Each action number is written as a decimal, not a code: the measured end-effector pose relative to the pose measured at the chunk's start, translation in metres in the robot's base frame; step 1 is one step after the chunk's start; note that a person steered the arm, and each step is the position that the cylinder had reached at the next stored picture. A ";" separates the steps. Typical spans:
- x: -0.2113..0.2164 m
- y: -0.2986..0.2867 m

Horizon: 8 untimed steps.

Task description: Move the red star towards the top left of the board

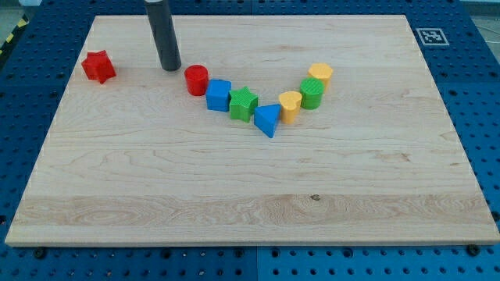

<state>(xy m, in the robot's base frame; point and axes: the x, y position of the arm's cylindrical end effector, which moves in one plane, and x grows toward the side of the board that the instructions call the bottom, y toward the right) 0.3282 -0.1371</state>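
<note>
The near half of the wooden board [234,211] carries no blocks. In the middle a chain of blocks bends like a shallow V: at its lowest point lies the blue triangle [267,119], and to the right it climbs through a yellow block [290,105], a green cylinder [312,93] and a yellow hexagon [319,75]. To the left it climbs through the green star [243,103] and the blue block [219,94] to the red cylinder [196,80].

Just left of the red cylinder, a little farther, stands the tip [169,67] of the rod; there are no fingers to spread or press, only this straight end on the wood. It seems apart from the cylinder, with a narrow gap.

The red star [98,66] lies well to the left of the tip, near the left edge, already in the far left part of the board.

The step in hand appears to be the approach to the star. The next move probably calls for bringing the tip around to the star's near right side, then pushing it diagonally toward the far left corner without sliding it off the edge.
</note>
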 end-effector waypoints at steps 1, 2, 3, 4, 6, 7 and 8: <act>0.006 0.000; 0.008 -0.013; 0.012 -0.020; 0.017 -0.021; 0.042 -0.021; 0.046 -0.021; 0.053 -0.021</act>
<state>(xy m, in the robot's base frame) 0.3808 -0.1579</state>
